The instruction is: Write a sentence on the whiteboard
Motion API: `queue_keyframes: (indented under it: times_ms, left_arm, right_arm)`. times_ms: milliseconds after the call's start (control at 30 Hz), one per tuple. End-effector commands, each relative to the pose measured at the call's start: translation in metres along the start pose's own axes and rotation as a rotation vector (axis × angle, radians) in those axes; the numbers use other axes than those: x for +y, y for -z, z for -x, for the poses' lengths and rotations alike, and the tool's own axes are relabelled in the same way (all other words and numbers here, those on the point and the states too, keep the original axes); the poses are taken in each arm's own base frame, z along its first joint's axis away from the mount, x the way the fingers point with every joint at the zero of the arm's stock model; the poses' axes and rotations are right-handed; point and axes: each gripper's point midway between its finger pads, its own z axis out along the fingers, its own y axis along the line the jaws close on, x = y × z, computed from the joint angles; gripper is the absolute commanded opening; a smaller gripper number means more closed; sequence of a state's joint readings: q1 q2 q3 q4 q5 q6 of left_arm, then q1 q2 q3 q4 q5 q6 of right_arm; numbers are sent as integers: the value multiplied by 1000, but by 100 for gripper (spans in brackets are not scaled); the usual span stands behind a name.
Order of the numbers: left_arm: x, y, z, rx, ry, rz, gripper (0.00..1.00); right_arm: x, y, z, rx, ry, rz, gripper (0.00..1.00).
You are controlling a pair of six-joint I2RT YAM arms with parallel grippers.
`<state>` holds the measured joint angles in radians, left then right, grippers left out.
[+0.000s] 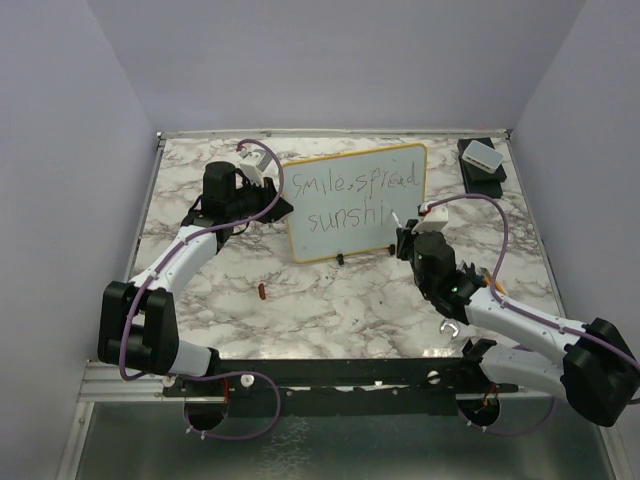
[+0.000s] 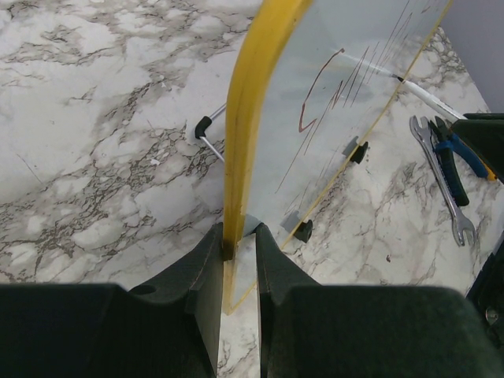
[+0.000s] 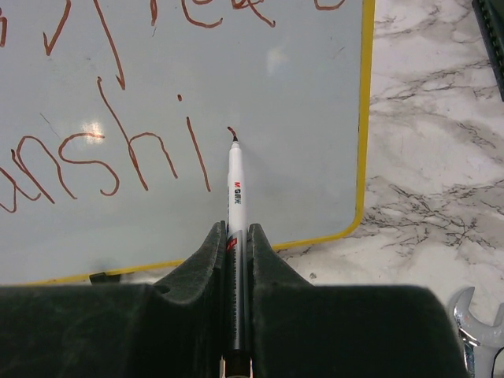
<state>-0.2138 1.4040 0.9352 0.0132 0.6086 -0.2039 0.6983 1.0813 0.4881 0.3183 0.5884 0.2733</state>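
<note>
The whiteboard (image 1: 322, 246) stands upright on small black feet, pale face with a yellow rim (image 2: 250, 94). On it the sentence (image 1: 350, 184) reads "smile, spread" above "sunshi" (image 3: 142, 157) in reddish-brown strokes. My left gripper (image 2: 240, 236) is shut on the board's left edge (image 1: 283, 205), one finger on each face. My right gripper (image 3: 236, 232) is shut on a white marker (image 3: 235, 185). The marker's tip touches the board just right of the "i", where a short stroke shows. From above, the right gripper (image 1: 405, 232) sits at the board's lower right.
A small red cap (image 1: 262, 292) lies on the marble table in front of the board. A small white box on a black base (image 1: 482, 157) sits at the back right. A wrench (image 2: 441, 181) and blue-handled pliers (image 2: 461, 150) lie near the right arm.
</note>
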Motion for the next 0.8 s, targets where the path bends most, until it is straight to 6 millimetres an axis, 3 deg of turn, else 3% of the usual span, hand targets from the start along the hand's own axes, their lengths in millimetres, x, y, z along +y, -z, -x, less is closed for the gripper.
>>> queue_keyframes:
  times_ms: [0,167,300,600,767]
  left_arm:
    - [1,2,1,-4,-6,23,9]
    - [0,2,1,-4,-6,21,9]
    - [0,2,0,-3,-7,21,9]
    - [1,2,0,-3,-5,25,9]
    - [1,2,1,-5,-8,24,9]
  right_arm:
    - [-6,4,-26,74,-21,-12,1]
    - [-8,9,-40,116,-40,-9,1]
    - [-7,8,-37,108,-41,-6,1]
    - [1,-1,18,-25,11,-5,1]
    - [3,-4,38,-74,37,-11,1]
